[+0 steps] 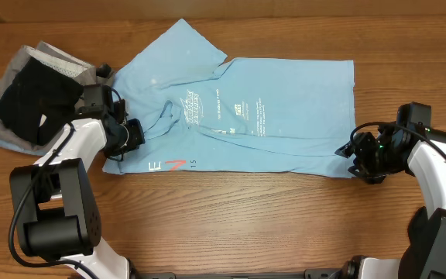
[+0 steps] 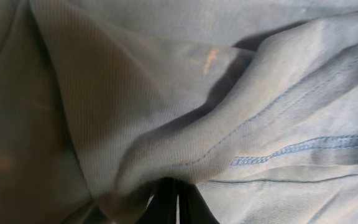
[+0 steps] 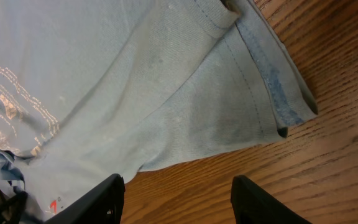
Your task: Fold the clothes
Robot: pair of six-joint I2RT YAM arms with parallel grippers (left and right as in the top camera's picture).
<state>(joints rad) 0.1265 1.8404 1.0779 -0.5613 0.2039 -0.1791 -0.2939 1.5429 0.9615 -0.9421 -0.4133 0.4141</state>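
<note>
- Pinching a puckered fold of the large light-blue short-sleeved fabric T-shirt (image 1: 285, 116) at its left edge with the left gripper (image 1: 134, 138), jaws closed tight on the cloth.
- Hanging the right gripper (image 3: 178, 183) at the shirt's right hem corner, fingers (image 3: 253, 202) standing well apart, grasping nothing.
- Showing the shirt lying spread across the middle of the brown wooden table (image 1: 246, 221), white lettering and red mark facing up.
- Showing a heap of black and grey soft garments (image 1: 29, 97) at the table's far left, near the left arm.
</note>
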